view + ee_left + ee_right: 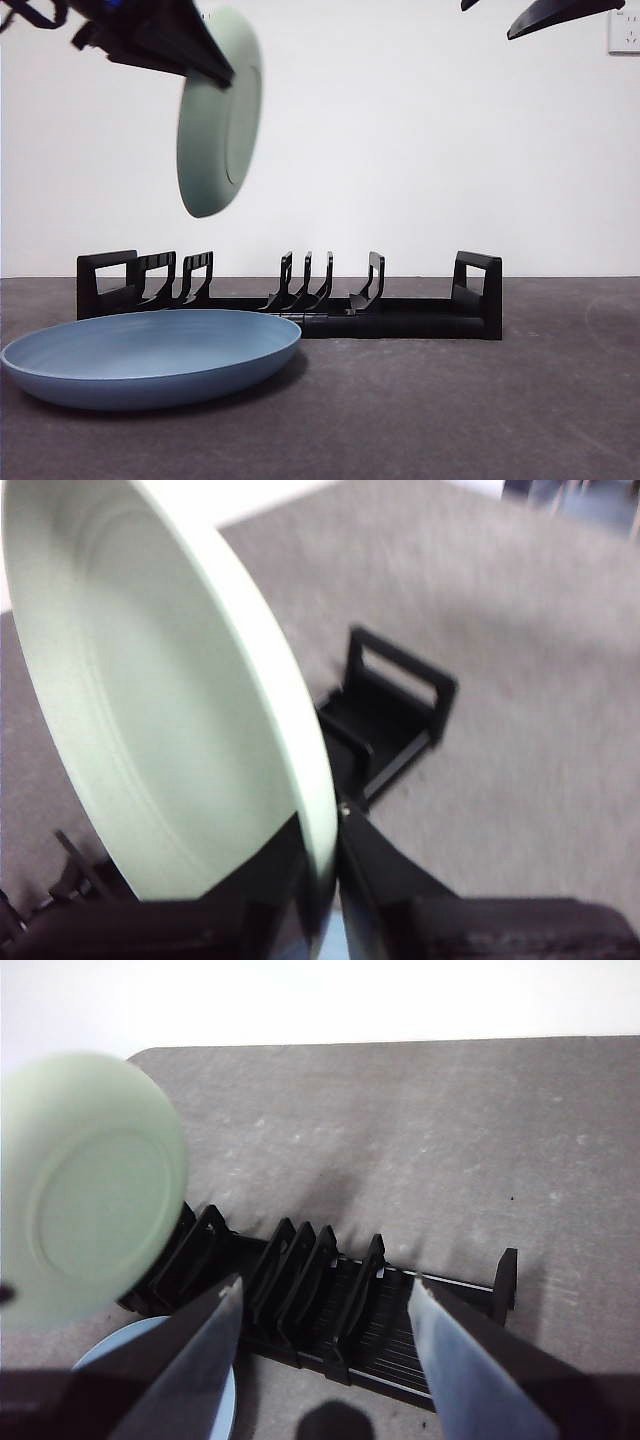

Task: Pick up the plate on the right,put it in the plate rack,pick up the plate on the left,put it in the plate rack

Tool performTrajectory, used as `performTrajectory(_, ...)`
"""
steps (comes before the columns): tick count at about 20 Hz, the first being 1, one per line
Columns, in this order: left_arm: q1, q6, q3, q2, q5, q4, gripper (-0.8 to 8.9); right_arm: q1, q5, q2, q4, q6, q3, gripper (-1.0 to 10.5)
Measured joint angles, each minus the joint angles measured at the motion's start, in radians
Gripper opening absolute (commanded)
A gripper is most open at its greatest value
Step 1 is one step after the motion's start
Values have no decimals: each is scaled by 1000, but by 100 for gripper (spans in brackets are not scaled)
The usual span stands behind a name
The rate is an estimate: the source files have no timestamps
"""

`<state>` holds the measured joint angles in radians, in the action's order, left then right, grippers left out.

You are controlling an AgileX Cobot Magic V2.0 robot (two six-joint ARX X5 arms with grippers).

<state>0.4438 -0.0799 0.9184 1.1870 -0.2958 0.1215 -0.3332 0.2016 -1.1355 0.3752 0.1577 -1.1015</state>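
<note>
Left gripper (325, 900): clamped on the rim of the pale green plate (218, 118), upper left of the front view.
Plate: hangs on edge, slightly tilted, above the left end of the plate rack (290, 298).
Rack: long axis runs across the frame, slots directly below.
Right gripper (325, 1360): jaws apart, empty, waiting high.
Blue plate (150, 355): flat on the grey table (480, 410), lower left.
Room: plain white wall behind.

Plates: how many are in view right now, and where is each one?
2. The green plate hangs on edge in the left pincer above the plate rack; the blue plate lies flat on the table before it.
</note>
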Motion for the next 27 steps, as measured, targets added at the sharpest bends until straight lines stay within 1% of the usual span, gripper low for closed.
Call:
performTrajectory(2,-63,34,0,0,-66,-20,-9,0,0,0,0,0,0,281)
performTrajectory(4,-116,62,0,0,-109,-31,-9,0,0,0,0,0,0,281)
performTrajectory(6,-155,82,0,3,-116,-35,-9,0,0,0,0,0,0,281)
performTrajectory(9,-187,93,0,23,-130,-57,-9,0,0,0,0,0,0,281)
performTrajectory(13,-204,101,0,79,-145,-90,-9,0,0,0,0,0,0,281)
performTrajectory(27,-214,97,0,258,-137,-78,0,0,0,0,5,0,0,280)
